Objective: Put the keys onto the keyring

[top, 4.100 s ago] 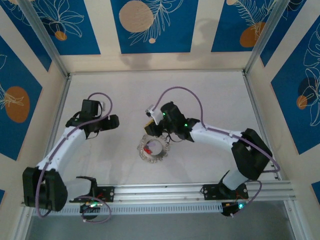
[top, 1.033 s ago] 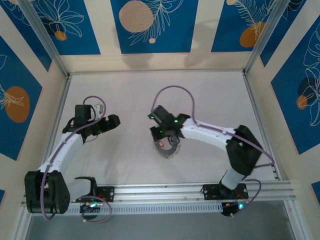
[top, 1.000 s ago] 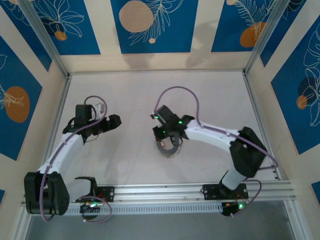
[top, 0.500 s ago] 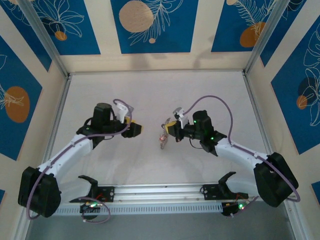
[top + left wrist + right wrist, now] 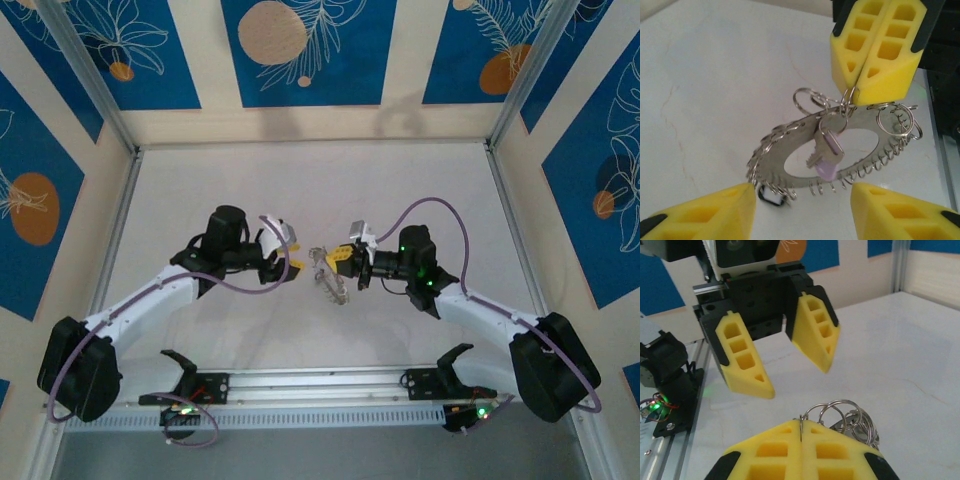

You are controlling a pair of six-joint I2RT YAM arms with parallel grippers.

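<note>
The keyring [image 5: 333, 283], earlier flat on the surface [image 5: 400, 190], now hangs pinched in the right pincer [image 5: 340, 258]; the left pincer [image 5: 296, 262] has swung in close, facing it.

We see a pale worktop [image 5: 400, 185], an aluminium rail [image 5: 330, 381] along its near edge, and blue leaf-patterned wall panels [image 5: 335, 65] behind it

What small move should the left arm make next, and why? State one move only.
Probably ease the left gripper forward and close it on the free lower edge of the keyring. The right gripper is shut on the ring's upper rim and holds it tilted. The left's jaws stand open just short of it. The lilac-headed key hangs across the ring's hole, so a second grip would likely steady things.
</note>
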